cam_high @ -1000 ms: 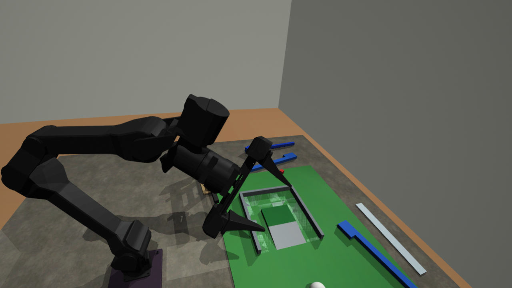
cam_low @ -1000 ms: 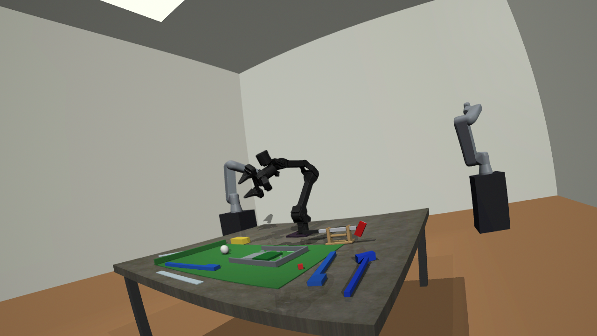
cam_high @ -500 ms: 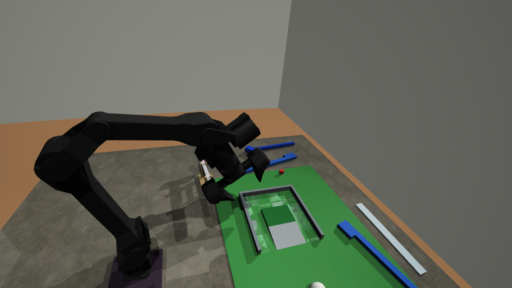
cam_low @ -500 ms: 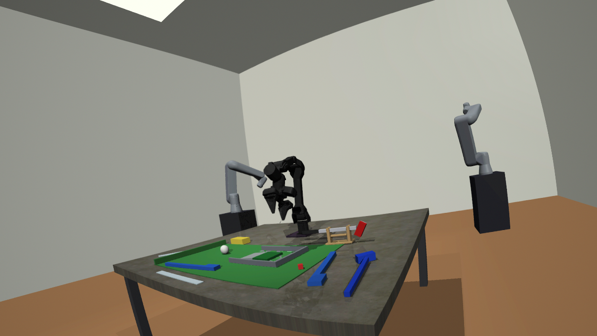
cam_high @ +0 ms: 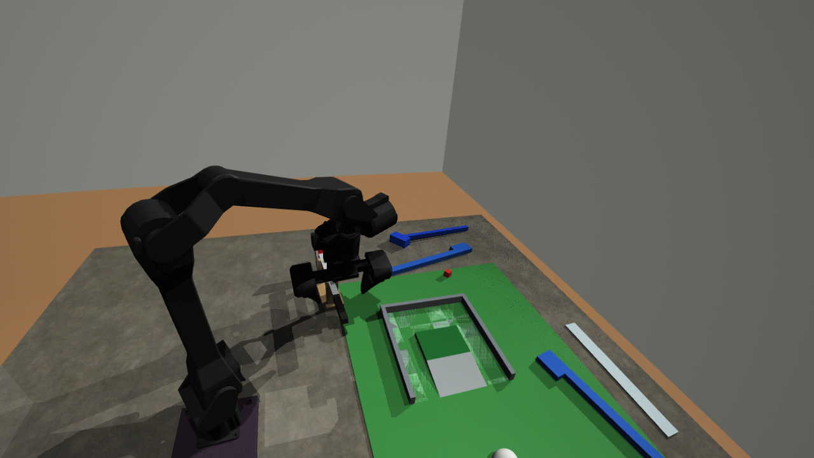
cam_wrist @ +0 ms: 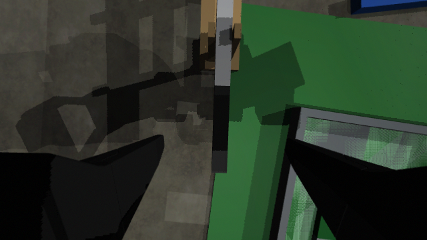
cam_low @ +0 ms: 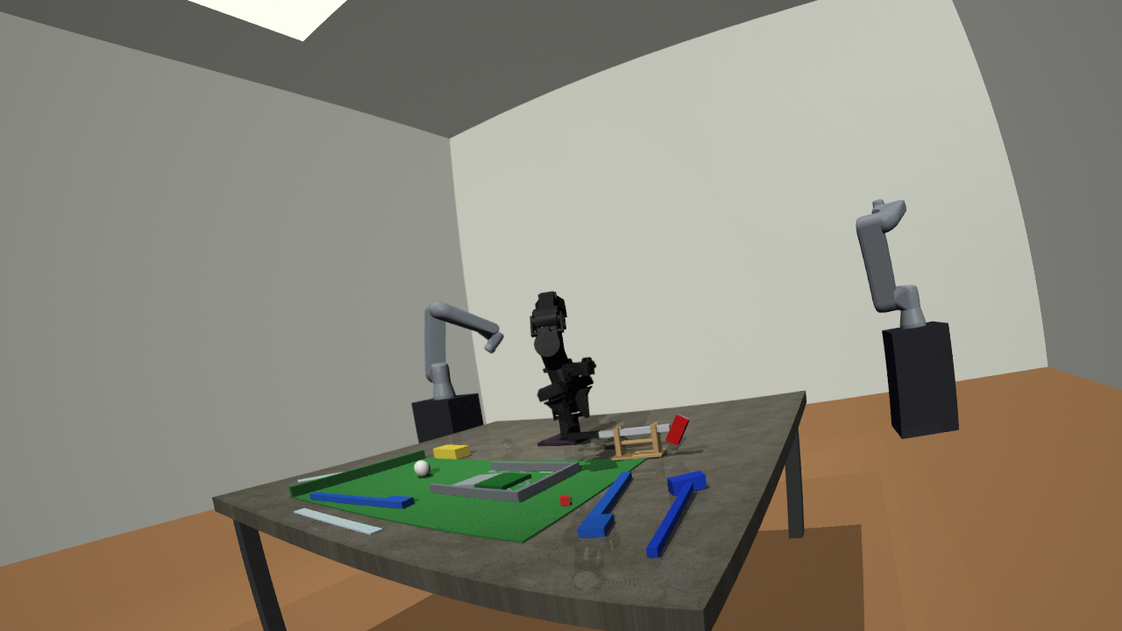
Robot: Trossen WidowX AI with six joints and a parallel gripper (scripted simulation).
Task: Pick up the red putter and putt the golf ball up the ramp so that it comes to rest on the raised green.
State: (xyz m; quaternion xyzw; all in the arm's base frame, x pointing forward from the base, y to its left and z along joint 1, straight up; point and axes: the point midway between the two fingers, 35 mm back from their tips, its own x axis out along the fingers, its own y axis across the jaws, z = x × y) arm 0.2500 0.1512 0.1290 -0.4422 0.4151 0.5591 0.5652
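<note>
The red putter lies across a small wooden stand [cam_high: 325, 297] [cam_low: 636, 443] [cam_wrist: 207, 40] at the green mat's edge. Its red head [cam_low: 677, 428] is at the far end, and its grey shaft [cam_wrist: 223, 50] runs to a black grip [cam_high: 341, 310] [cam_wrist: 220, 127]. My gripper [cam_high: 339, 283] [cam_wrist: 225, 142] is open and empty, pointing down a little above the grip, with one finger on each side of it in the wrist view. The white golf ball [cam_high: 504, 453] [cam_low: 422, 467] rests on the mat [cam_high: 512, 307] [cam_low: 471, 514] [cam_wrist: 333, 60], far from the gripper. The grey ramp [cam_high: 458, 373] leads to the raised green [cam_high: 444, 341] [cam_low: 501, 480] inside grey walls [cam_high: 423, 301].
Two blue putters [cam_high: 432, 233] [cam_high: 432, 259] lie beyond the mat, and a third blue putter [cam_high: 597, 398] lies on its right side. A small red cube [cam_high: 448, 273] [cam_low: 564, 499], a yellow block [cam_low: 451, 450] and a pale strip [cam_high: 620, 378] are also on the table. Two grey arms stand off the table.
</note>
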